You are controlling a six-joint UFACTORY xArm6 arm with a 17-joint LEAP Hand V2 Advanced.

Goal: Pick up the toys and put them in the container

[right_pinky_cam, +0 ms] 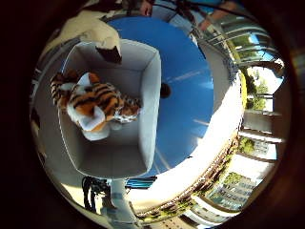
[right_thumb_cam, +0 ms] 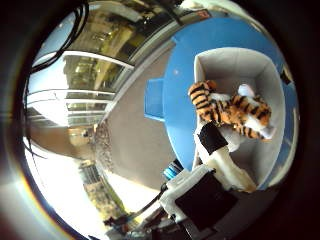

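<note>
Above the grey open-topped container (right_pinky_cam: 143,95), the plush tiger toy (right_pinky_cam: 93,105) is on its side, orange-and-black striped body with white paws and muzzle showing. It is at about rim height, not down on the container floor; the floor in view is bare. The container stands on a round blue table (right_pinky_cam: 186,95), near the table's edge. The right hand (right_thumb_cam: 220,165) hangs above the container: one white finger with a black tip reaches toward the tiger's underside, its tip just beside the toy at about 7 o'clock from it in the thumb-side view. Contact cannot be judged. That finger looks nearly straight. A second pale finger (right_pinky_cam: 97,31) crosses the container's far rim. Grey floor surrounds the table.
</note>
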